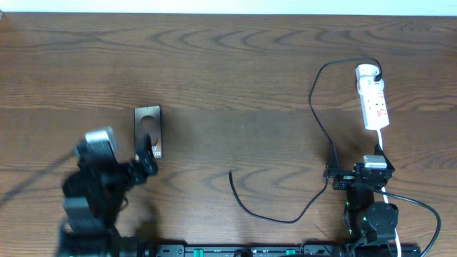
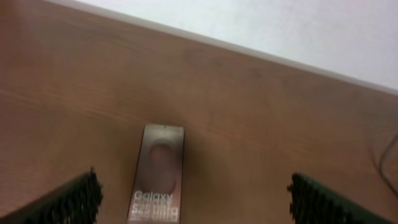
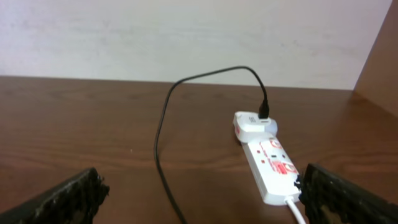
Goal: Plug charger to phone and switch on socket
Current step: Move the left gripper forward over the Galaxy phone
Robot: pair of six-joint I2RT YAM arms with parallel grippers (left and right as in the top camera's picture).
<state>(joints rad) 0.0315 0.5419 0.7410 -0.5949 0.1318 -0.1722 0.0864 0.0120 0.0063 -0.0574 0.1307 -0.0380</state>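
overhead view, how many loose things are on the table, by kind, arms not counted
phone: 1
charger cable: 1
power strip: 1
total: 3

White "Galaxy" on the phone [image 2: 158, 163], line below blurred
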